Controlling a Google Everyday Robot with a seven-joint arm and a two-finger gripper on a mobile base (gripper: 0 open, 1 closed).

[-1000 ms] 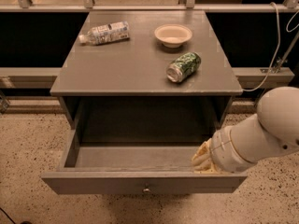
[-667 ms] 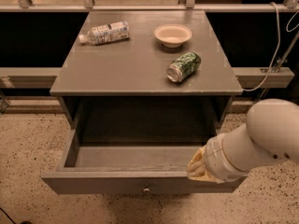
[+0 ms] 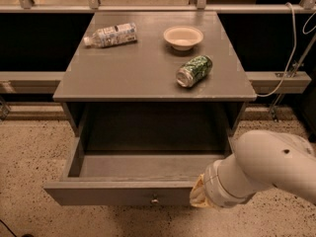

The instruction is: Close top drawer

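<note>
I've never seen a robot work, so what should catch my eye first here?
The top drawer stands wide open under the grey cabinet top. A thick white arm fills the lower right, its gripper at the drawer's front panel, right of the knob. A bottle, bowl and can sit on top.

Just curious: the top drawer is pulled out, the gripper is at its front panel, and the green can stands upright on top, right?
No: the camera view shows the green can lying on its side. The top drawer is pulled out, with the gripper at its front panel.
</note>
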